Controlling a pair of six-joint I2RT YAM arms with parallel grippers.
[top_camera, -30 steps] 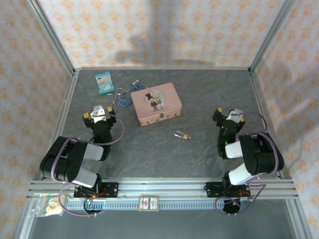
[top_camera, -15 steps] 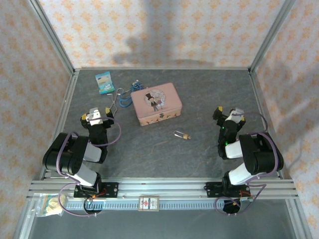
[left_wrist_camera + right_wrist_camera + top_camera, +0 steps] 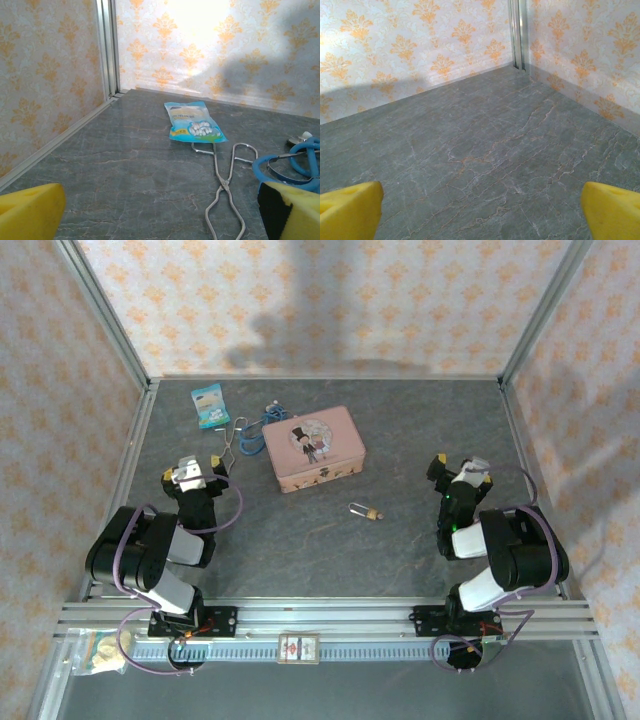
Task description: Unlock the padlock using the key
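Top external view is giving me the whole bench: the padlock (image 3: 367,510) is lying on its side on the bare grey table (image 3: 300,560), roughly midway between the two grippers, just in front of the pink tin (image 3: 313,448) and apart from it, with nothing touching it. The left gripper (image 3: 194,468) is hovering low at the left side with its jaws standing wide apart and nothing between them; the right gripper (image 3: 461,470) is doing the same on the right, also gaping and carrying nothing. To my eye they are sitting close to their own bases like this to leave the middle free, so that either one can be reaching in without crossing the other.

Left wrist view is looking toward the far left corner, where a blue packet (image 3: 194,122) is lying flat, a long silver pair of tongs is stretching toward the camera, and a blue cord (image 3: 292,167) is curling in at the right edge. Whether the key is hanging on that cord I cannot tell. Right wrist view is aiming at the far right corner, so that gripper is pointing away from the padlock.

I am judging the task as barely begun: the key is needing to be found and gripped first, probably by the left gripper, which is sitting nearer the clutter
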